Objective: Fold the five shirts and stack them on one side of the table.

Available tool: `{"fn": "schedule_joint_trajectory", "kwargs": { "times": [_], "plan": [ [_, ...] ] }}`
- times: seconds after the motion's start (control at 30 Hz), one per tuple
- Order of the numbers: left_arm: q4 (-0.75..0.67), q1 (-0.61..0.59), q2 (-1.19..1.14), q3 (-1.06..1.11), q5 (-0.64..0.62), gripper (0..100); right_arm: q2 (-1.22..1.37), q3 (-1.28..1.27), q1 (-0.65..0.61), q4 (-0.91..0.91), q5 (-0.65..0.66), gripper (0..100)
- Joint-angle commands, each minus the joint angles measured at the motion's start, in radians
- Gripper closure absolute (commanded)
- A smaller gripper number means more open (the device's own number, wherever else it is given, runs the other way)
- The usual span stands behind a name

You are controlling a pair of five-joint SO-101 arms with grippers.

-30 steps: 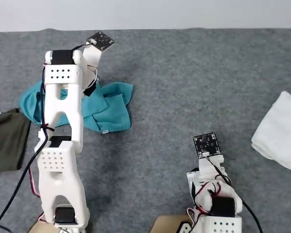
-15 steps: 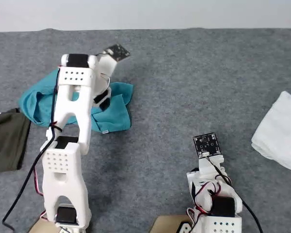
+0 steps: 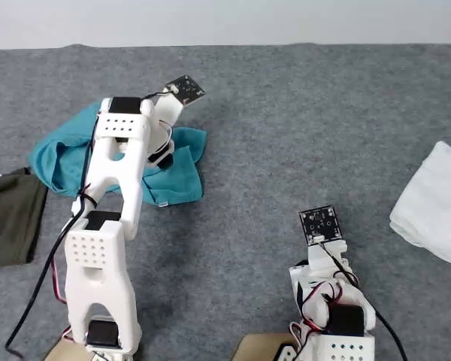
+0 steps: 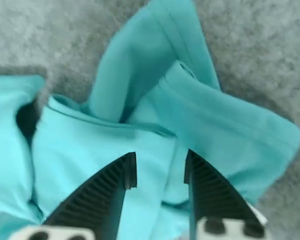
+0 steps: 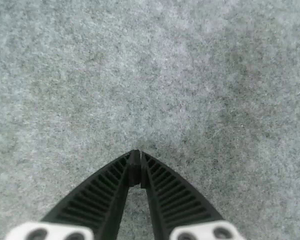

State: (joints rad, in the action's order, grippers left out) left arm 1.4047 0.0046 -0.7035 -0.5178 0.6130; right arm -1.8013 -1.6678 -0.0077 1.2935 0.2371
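While the right fingers [image 5: 110, 192] sit closed, empty, left fingers [image 4: 104, 192] point down, parted, over the teal shirt [image 4: 230, 130].

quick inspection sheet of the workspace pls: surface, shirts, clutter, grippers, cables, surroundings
surface: grey felt-like mat over the table
job's things: teal shirt crumpled at far left, partly under the left arm; olive shirt at the left edge, touching the teal one; white shirt bundled at the right edge
clutter: nothing seen
grippers: left gripper open, just above the teal shirt; right gripper shut, over bare mat
cables: black cable hanging loose beside the left arm; red and black wires at the right arm
surroundings: pale wall beyond the mat's far edge
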Motion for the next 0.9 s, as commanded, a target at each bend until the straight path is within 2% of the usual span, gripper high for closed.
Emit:
{"fn": "schedule_joint_trajectory", "kwargs": {
  "times": [0.0,0.27,0.57,0.7,0.87],
  "plan": [
    [-0.037,0.002,-0.014,-0.013,0.009,83,-0.01,-0.015,0.013,-0.01,0.006,99.0],
    [-0.031,-0.002,-0.08,-0.039,0.008,84,-0.01,-0.015,0.013,-0.01,0.006,99.0],
    [-0.017,0.0,-0.072,-0.059,0.006,100,-0.01,-0.015,0.013,-0.01,0.006,99.0],
    [0.089,0.003,-0.071,-0.154,0.006,100,-0.01,-0.015,0.013,-0.01,0.006,99.0],
    [0.295,0.009,-0.071,-0.417,-0.015,100,-0.01,-0.015,0.013,-0.01,0.006,99.0]
  ]
}}
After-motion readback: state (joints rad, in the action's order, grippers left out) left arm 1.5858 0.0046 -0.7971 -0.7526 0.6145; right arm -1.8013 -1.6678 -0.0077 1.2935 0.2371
